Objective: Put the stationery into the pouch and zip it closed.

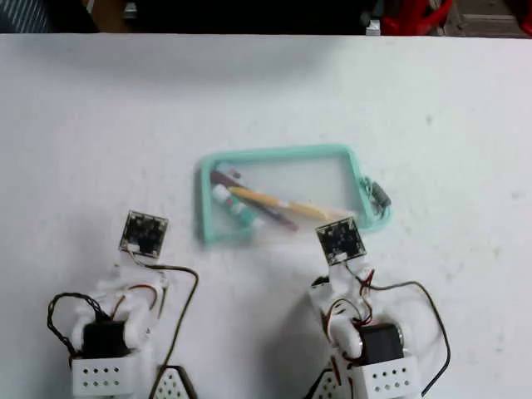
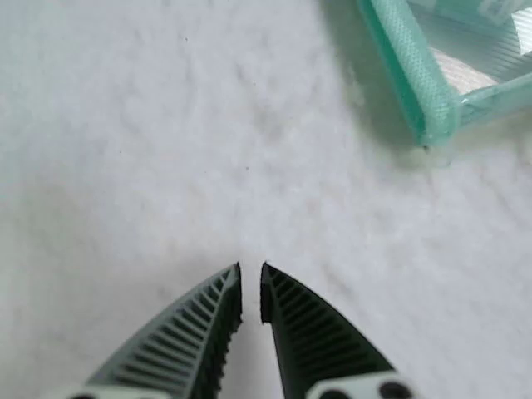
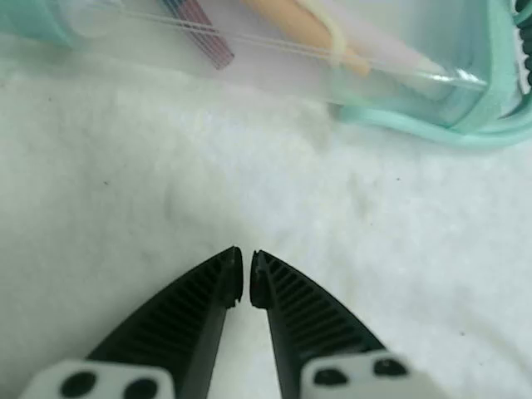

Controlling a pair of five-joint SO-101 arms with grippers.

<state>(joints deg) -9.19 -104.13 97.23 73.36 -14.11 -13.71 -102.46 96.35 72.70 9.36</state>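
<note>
The pouch (image 1: 283, 155) lay flat on the table (image 1: 100, 125) with the pencil (image 1: 283, 202) and other stationery inside it. The dark zip pull (image 1: 380, 194) appeared to sit at the end nearer the right arm. The left gripper (image 2: 250, 283) and right gripper (image 3: 246, 270) rested near the pouch's front edge, jaws closed on nothing

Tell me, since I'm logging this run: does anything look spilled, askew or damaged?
Nothing stands out. The stationery lies inside the pouch, flat on the table; the left gripper and right gripper sit shut, clear of it.
</note>
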